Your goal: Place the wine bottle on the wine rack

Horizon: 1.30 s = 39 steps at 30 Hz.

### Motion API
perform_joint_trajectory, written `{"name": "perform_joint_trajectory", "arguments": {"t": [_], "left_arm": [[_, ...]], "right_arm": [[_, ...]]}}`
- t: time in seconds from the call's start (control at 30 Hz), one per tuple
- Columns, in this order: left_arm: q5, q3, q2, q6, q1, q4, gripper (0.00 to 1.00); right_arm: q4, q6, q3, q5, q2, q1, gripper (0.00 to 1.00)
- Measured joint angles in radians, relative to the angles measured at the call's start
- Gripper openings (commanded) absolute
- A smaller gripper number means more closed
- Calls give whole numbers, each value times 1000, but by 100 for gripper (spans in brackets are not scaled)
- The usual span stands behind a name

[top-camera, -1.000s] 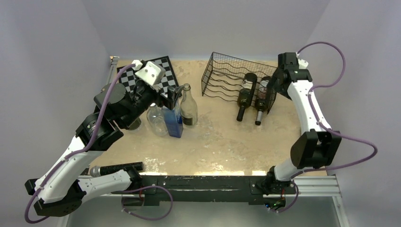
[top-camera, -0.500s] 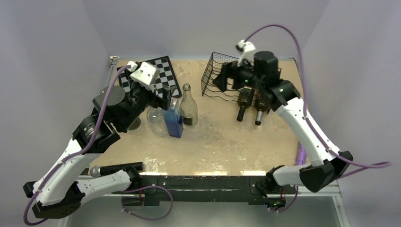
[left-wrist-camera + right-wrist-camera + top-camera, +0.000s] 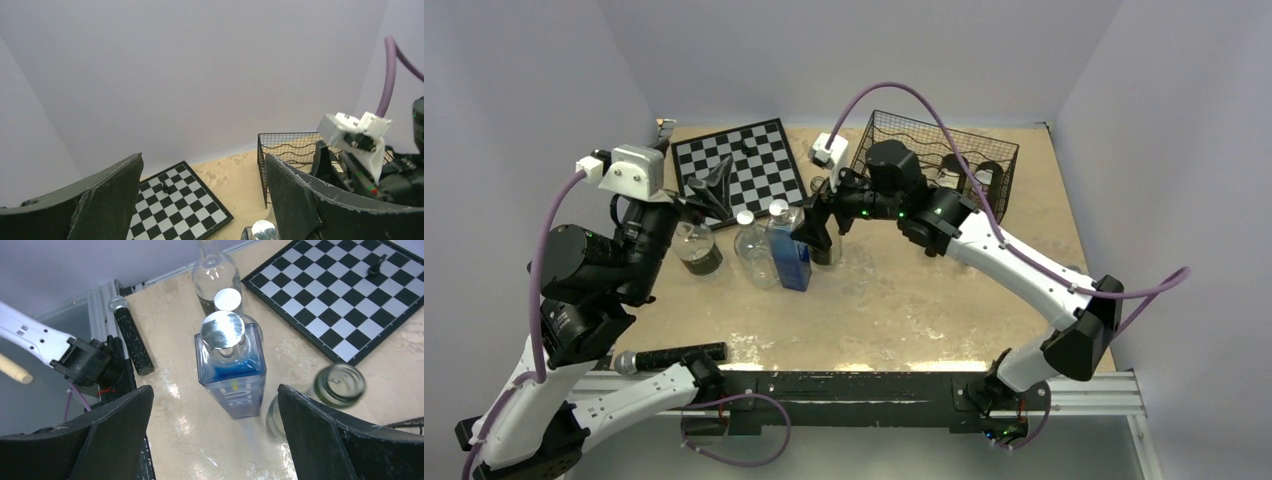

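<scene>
Top view: right gripper (image 3: 812, 226) spread, high at the right end of four standing bottles, wine bottle (image 3: 829, 255) directly beneath it and mostly hidden; wine rack (image 3: 1009, 165) well behind that wrist, apparently two bottles lying in it; left gripper (image 3: 709, 190) spread, empty, over one chessboard (image 3: 754, 170). Left wrist: nothing between the fingers; one chess piece (image 3: 167, 188) ahead. Right wrist: blue bottle (image 3: 232, 377) centred between the fingers, open-mouthed wine bottle off by one fingertip. Risk: moving in and closing here takes the blue bottle, or that finger tips the wine bottle into its neighbours.
</scene>
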Motion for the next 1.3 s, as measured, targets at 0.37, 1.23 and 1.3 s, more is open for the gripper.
{"name": "perform_joint_trajectory", "arguments": {"t": [0.37, 1.23, 1.3], "left_arm": [[-14, -18, 13, 27, 0, 37, 94], [-13, -18, 36, 30, 0, 29, 94], [-13, -18, 35, 30, 0, 29, 94]], "right_arm": [[37, -146, 53, 55, 138, 71, 98], [56, -202, 59, 71, 284, 75, 53], [61, -202, 59, 77, 284, 75, 45]]}}
